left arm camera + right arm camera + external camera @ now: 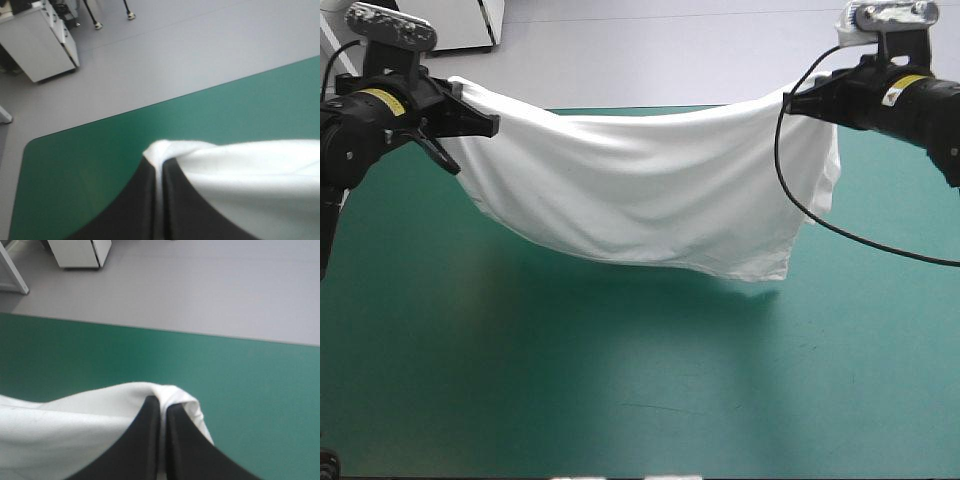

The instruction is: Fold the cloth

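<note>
We hold the T-shirt [640, 190] lifted over the teal-green table [620, 390], stretched between our two arms. Our left pincer [490, 125] is clamped on one upper corner and our right pincer [792, 100] grips the other. The middle sags, its lower edge hanging above the table.

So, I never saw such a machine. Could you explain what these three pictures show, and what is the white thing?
It is a robot with two arms. The high view looks down from behind it at a table with a teal-green cover. The left gripper and the right gripper each pinch one end of a white T-shirt, which hangs spread between them over the table. The other two pictures come from cameras on the wrists: each shows its own two black fingers shut on the T-shirt.
</note>
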